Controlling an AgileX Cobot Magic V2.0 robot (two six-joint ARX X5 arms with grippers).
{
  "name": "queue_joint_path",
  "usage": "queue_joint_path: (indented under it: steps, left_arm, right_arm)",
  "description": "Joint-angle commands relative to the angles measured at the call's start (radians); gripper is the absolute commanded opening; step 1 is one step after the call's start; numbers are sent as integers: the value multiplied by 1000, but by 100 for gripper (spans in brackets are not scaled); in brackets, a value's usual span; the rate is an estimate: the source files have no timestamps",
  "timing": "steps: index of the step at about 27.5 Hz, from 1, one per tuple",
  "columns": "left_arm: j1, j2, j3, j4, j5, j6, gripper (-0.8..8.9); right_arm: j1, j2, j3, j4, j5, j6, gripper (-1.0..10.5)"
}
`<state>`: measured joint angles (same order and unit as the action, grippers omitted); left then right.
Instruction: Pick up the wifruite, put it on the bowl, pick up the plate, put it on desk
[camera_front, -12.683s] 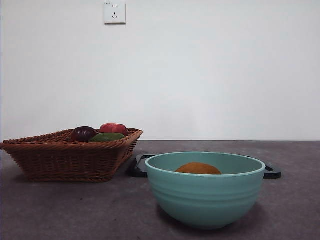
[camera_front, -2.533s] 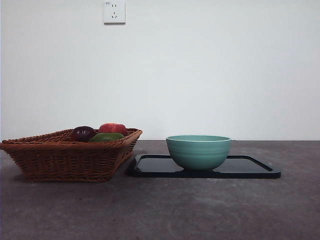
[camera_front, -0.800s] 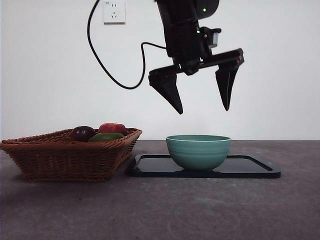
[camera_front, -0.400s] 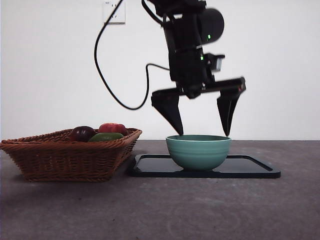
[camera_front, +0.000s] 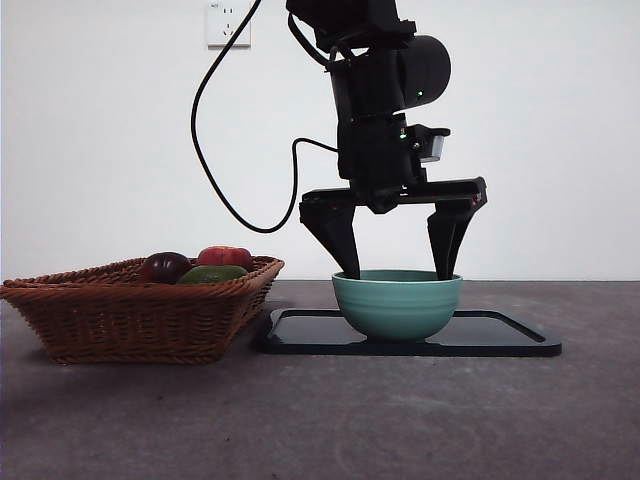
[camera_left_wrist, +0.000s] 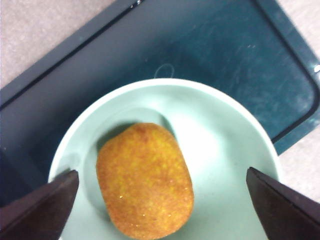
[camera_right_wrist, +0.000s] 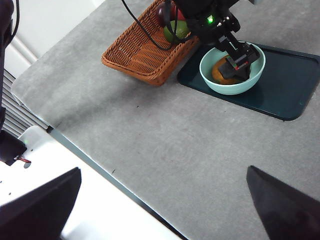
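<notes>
The wifruite (camera_left_wrist: 145, 181) lay inside the bowl (camera_front: 397, 303), which stood on the dark tray (camera_front: 500, 338) near the desk's (camera_front: 320, 420) far edge, just beside the basket (camera_front: 140, 310). The left gripper (camera_front: 397, 272), wide open and holding nothing, had dropped from well above the bowl until its jaws straddled the rim with the fruit between them. I judged a grasp imminent, though the fruit already sat where the task wanted it; the right gripper (camera_right_wrist: 160, 200) waited open, high over the desk's near edge.
</notes>
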<state>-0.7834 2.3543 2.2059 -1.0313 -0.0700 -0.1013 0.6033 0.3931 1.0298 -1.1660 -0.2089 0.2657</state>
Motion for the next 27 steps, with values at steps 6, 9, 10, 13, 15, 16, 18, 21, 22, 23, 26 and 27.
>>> queue_joint_path:
  steps: [6,9,10,13,15,16,18,21,22,23,26,27]
  left_arm:
    - [-9,50,32,1,-2,13,527]
    - [-9,50,32,5,-2,12,522]
    - [-9,50,32,2,-2,13,522]
    - [-9,50,32,0,-2,14,521]
    - [-9,52,32,1,-2,14,518]
    - [-10,54,32,2,-2,14,497]
    - [-10,63,32,5,-2,14,468]
    - [-11,81,32,-5,-2,15,453]
    - [-11,86,32,-5,-2,15,420]
    - [-11,93,32,-2,-2,15,360]
    - [-11,95,32,6,-2,16,263]
    - [-11,95,34,10,-7,19,247]
  right_arm:
    - [8,1,20,5,0,1,579]
    - [8,1,20,5,0,9,579]
    - [8,1,20,5,0,10,579]
    - [8,1,20,5,0,11,579]
    - [8,1,20,5,0,11,579]
    - [8,1,20,5,0,11,579]
    - [8,1,20,5,0,11,579]
    - [8,1,20,1,0,11,579]
    - [8,1,20,-1,0,11,579]
    - [8,1,20,-3,0,11,579]
    - [8,1,20,-10,0,11,579]
    - [8,1,20,-14,0,10,579]
